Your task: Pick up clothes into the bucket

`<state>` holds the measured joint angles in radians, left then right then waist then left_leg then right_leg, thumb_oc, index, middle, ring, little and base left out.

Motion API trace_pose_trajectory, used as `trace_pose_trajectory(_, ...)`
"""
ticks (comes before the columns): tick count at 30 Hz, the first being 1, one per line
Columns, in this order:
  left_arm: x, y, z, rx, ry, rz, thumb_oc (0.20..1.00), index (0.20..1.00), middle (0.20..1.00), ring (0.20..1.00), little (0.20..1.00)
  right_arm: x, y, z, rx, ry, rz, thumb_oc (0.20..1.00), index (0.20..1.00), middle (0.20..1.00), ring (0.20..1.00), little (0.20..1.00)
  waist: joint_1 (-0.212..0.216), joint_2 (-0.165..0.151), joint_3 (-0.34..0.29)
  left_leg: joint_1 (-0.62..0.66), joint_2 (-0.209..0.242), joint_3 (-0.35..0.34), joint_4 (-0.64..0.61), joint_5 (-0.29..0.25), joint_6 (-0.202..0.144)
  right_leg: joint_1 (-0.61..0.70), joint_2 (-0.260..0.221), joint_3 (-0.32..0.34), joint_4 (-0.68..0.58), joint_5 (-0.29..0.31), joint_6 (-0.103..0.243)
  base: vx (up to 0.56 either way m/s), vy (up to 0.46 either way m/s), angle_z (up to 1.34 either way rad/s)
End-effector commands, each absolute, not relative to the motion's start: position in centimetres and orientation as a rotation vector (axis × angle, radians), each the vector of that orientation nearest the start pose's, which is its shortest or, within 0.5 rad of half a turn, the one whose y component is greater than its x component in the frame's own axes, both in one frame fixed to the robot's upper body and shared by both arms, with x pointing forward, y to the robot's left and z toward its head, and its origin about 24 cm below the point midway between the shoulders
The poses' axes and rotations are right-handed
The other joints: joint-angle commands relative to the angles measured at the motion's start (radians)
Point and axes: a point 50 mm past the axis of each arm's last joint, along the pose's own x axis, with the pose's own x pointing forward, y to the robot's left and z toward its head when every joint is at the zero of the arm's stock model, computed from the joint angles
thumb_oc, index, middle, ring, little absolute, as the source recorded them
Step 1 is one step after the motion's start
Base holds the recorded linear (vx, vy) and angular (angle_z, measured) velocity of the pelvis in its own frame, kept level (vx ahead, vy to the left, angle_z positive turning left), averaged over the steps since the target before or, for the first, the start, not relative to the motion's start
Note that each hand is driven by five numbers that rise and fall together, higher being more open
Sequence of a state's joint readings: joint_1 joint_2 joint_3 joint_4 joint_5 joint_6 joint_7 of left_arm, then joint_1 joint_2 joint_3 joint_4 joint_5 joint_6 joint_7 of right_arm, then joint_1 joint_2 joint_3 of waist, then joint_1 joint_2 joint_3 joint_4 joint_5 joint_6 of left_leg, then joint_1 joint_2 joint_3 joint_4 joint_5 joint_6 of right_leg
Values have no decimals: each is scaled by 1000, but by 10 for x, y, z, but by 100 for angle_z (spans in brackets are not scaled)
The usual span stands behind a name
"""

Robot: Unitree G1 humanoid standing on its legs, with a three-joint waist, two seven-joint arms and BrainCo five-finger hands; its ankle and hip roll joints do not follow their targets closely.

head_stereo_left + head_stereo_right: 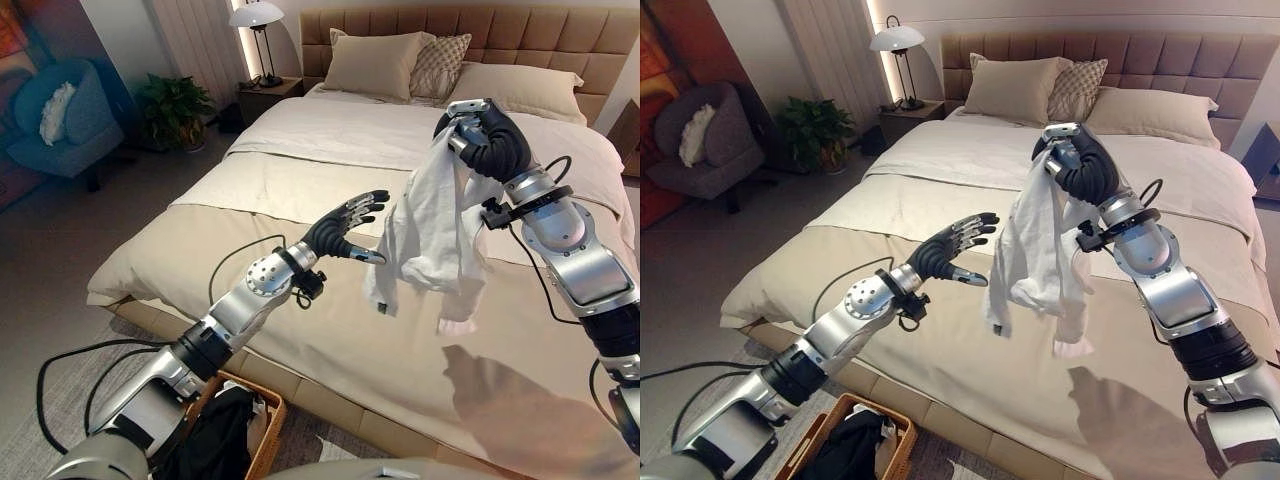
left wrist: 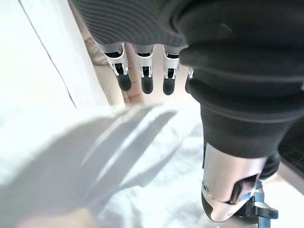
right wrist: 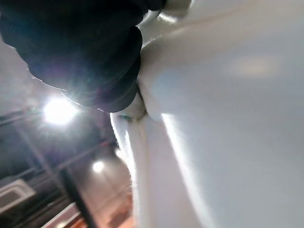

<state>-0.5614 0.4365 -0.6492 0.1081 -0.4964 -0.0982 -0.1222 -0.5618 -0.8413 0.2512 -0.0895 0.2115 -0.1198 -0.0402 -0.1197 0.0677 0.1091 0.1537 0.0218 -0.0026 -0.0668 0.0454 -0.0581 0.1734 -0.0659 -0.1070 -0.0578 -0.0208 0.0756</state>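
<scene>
Nearest thing, bottom left of the frame: a woven wicker basket (image 1: 902, 447) with dark clothes already inside. Above the beige bed (image 1: 330, 330), the right hand (image 1: 487, 140) is clenched on a bunched top edge of a white cotton shirt (image 1: 430, 225), which dangles mid-frame. It looks light, floppy and non-slippery, so a gathered fistful should hold. The left hand (image 1: 350, 225) is spread, fingers straight, just beside the cloth.
</scene>
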Motion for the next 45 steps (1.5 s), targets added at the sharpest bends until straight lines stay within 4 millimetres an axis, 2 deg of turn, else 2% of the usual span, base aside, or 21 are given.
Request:
trace_pose_trajectory(1, 314, 47, 133, 81, -234, -787, 1000, 1000, 1000, 1000, 1000, 287, -165, 263, -584, -805, 345, 200, 200, 200, 200, 200, 25, -65, -52, -30, -21, -2, 101, -103, -4, -28, -39, -50, 64, -38, 26, 3, 10, 5)
trace_pose_trajectory(8, 298, 16, 127, -178, -82, -945, 1000, 1000, 1000, 1000, 1000, 282, -146, 256, -528, -781, 481, 200, 200, 200, 200, 200, 21, -62, -45, -35, -28, -12, 97, -96, -2, -27, -47, -71, 68, -34, 31, -9, 28, 6)
trace_pose_trajectory(20, 295, 7, 127, -207, -46, -958, 1000, 1000, 1000, 1000, 1000, 279, -130, 250, -407, -759, 569, 200, 200, 200, 200, 200, 29, -69, -45, -45, -42, -21, 102, -101, 10, -40, -62, -75, 81, -28, 40, -5, 18, 6)
trace_pose_trajectory(21, 293, 6, 126, -218, -36, -967, 507, 507, 507, 507, 507, 278, -128, 250, -399, -764, 573, 200, 200, 200, 200, 200, 29, -68, -45, -44, -43, -20, 101, -102, 12, -42, -63, -72, 81, -27, 42, -1, 32, -1)
trace_pose_trajectory(22, 293, 6, 126, -213, -40, -968, 332, 332, 332, 332, 332, 278, -128, 249, -389, -759, 576, 200, 200, 200, 200, 200, 30, -68, -45, -45, -44, -20, 101, -102, 13, -44, -64, -70, 81, -26, 43, -3, 33, 0)
trace_pose_trajectory(23, 293, 7, 125, -207, -42, -965, 228, 228, 228, 228, 228, 278, -128, 249, -387, -761, 575, 200, 200, 200, 200, 200, 30, -68, -46, -44, -44, -21, 100, -103, 15, -46, -65, -68, 81, -25, 44, -8, 43, 0)
trace_pose_trajectory(24, 293, 9, 123, -194, -43, -958, 200, 200, 200, 200, 200, 277, -128, 249, -376, -768, 568, 200, 200, 200, 200, 200, 31, -67, -47, -44, -46, -20, 97, -103, 18, -51, -66, -62, 82, -23, 46, -4, 33, -2)
trace_pose_trajectory(27, 294, 13, 120, -160, -51, -938, 200, 200, 200, 200, 200, 276, -130, 252, -371, -783, 552, 200, 200, 200, 200, 200, 33, -66, -47, -44, -47, -18, 96, -104, 21, -55, -68, -55, 83, -21, 47, -4, 29, -6)
trace_pose_trajectory(30, 298, 26, 119, -12, -115, -884, 200, 200, 200, 200, 200, 274, -135, 256, -330, -814, 498, 200, 200, 200, 200, 200, 39, -63, -45, -44, -51, -16, 96, -108, 28, -62, -70, -45, 88, -19, 50, -2, 24, -10)
trace_pose_trajectory(38, 303, 49, 100, 22, -85, -740, 200, 200, 200, 200, 200, 270, -145, 266, -155, -877, 404, 200, 200, 200, 200, 200, 48, -63, -54, -38, -55, -17, 89, -112, 39, -67, -73, -29, 90, -18, 52, 0, 4, -1)
trace_pose_trajectory(45, 303, 66, 99, 24, -92, -690, 200, 200, 200, 200, 200, 268, -158, 269, -123, -898, 327, 200, 200, 200, 200, 200, 53, -65, -62, -37, -58, -23, 89, -113, 40, -63, -74, -32, 87, -17, 53, 0, 0, 0)
